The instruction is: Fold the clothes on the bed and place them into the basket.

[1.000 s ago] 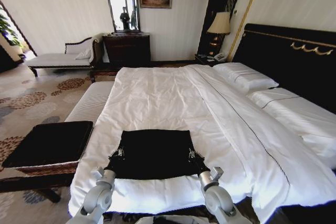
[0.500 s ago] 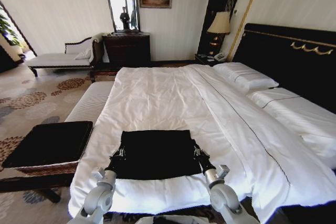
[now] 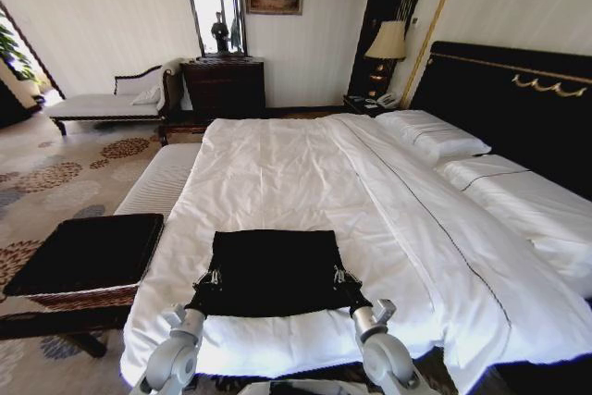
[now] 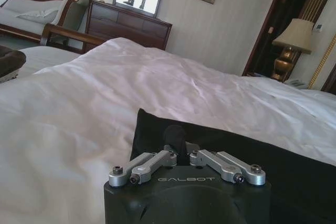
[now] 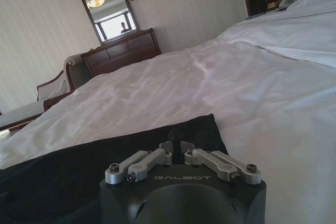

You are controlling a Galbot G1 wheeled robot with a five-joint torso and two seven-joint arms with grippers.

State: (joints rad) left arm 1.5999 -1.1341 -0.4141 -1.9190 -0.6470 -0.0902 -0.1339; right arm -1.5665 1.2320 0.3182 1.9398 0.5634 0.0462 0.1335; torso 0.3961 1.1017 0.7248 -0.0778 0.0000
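My left gripper (image 3: 209, 280) and my right gripper (image 3: 340, 278) sit at the near edge of the bed (image 3: 277, 164), one at each near corner of the black T-shirt (image 3: 274, 267). In the left wrist view the left gripper (image 4: 178, 153) has its jaws drawn narrow around a pinch of black cloth that bunches up between them; in the right wrist view the right gripper (image 5: 175, 148) has its jaws closed the same way on the shirt's near right corner. Compared with half a second ago, the right arm has pulled back toward me and slightly inward, returning close to where it was a second ago; the left arm has changed little. The shirt's outline on the duvet looks almost the same across the three head views, so I judge this as a small adjustment of the grip rather than the fold itself. The garment lies flat as a dark rectangle, near the foot of the bed and left of its centre line, with bare white duvet on all sides. The basket (image 3: 88, 256), with its black top, stands on a dark wooden bench to the left, just beside the bed and near the shirt. Beyond it lies the pale striped bench (image 3: 162, 178), along the bed's left side. The pillows (image 3: 430, 136) lie far right against the headboard. In my judgement the fold is not yet complete and the transfer to the basket has not begun.
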